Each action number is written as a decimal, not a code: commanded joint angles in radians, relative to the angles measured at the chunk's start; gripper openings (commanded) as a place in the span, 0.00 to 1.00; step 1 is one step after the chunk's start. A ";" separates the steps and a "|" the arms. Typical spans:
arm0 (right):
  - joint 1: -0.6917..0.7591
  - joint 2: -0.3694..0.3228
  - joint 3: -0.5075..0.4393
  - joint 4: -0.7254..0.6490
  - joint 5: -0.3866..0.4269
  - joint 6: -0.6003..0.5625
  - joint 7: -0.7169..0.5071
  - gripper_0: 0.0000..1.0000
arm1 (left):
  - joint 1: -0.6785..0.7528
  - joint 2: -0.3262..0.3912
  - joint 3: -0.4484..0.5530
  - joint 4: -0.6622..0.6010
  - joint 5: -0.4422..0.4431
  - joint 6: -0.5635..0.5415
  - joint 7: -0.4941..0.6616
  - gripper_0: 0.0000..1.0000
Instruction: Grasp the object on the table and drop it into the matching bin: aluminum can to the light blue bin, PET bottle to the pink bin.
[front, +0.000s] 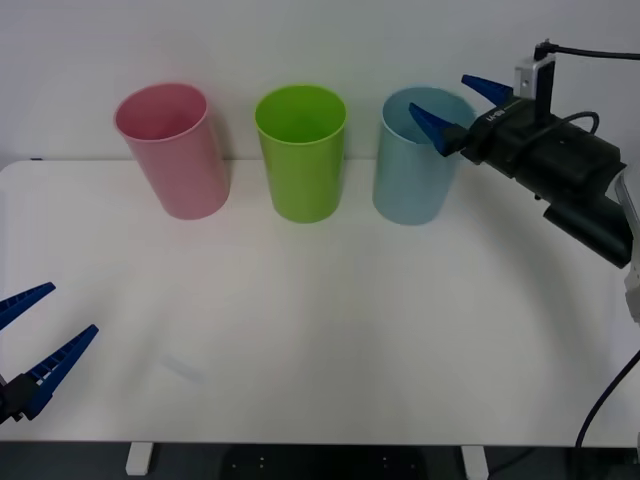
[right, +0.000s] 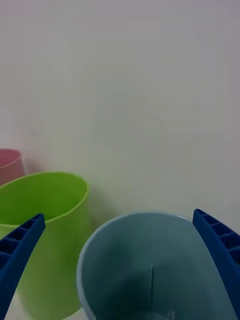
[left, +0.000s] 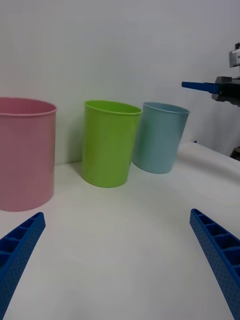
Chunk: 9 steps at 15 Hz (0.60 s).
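my right jaws (front: 455, 108) hang wide open and empty over the light blue bin (front: 412, 165) at the tabletop's (front: 330, 330) far edge; left jaws (front: 40, 335) gape empty near the front left corner.

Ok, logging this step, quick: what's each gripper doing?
Left gripper: open, empty, high over the table's near left edge.
Right gripper: open, empty, over the light blue bin.

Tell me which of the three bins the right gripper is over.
The light blue bin, at the robot's right end of the row. The open right gripper hangs over its mouth; the lime green bin and pink bin stand apart to its left.
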 joint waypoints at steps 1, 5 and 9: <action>0.096 -0.028 0.000 -0.086 -0.044 -0.051 0.006 1.00 | 0.000 0.000 0.000 0.000 0.000 0.000 0.000 1.00; 0.249 -0.064 -0.002 -0.215 -0.090 -0.097 0.039 1.00 | 0.000 0.000 0.000 0.000 0.000 0.000 0.000 1.00; 0.340 -0.067 -0.054 -0.232 -0.110 -0.217 0.225 1.00 | 0.000 0.000 0.000 0.000 0.000 0.000 0.000 1.00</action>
